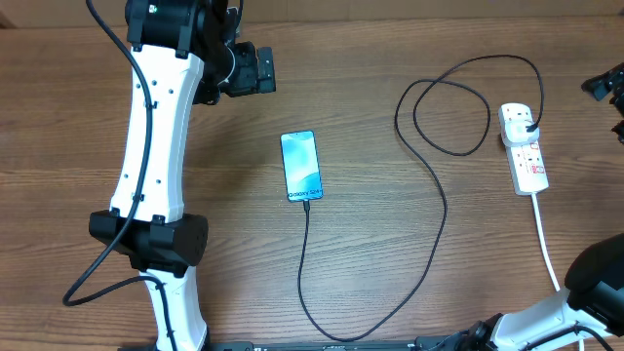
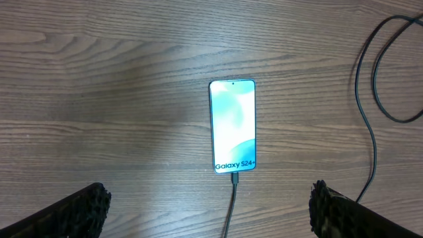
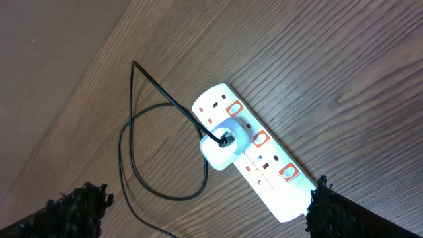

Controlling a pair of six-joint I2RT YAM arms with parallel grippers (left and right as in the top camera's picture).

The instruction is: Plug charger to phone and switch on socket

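Observation:
The phone (image 1: 300, 164) lies flat mid-table with its light-blue screen lit, and it sits centred in the left wrist view (image 2: 232, 125). The charger (image 1: 445, 205) runs as a thin black cable, and its connector tip (image 2: 233, 178) sits in the phone's bottom edge. Its other end is plugged through a white adapter (image 3: 221, 149) into the white socket (image 1: 524, 148) at the right (image 3: 261, 158). My left gripper (image 1: 255, 68) hovers open up and left of the phone, and its fingers (image 2: 86, 205) hold nothing. My right gripper (image 1: 609, 88) is open above the socket, its fingertips (image 3: 330, 208) apart and empty.
The socket's thick white cord (image 1: 546, 244) trails toward the table's near right edge. The black cable loops widely between phone and socket. My left arm (image 1: 156, 127) stretches over the table's left side. The rest is bare wooden tabletop (image 1: 390, 58).

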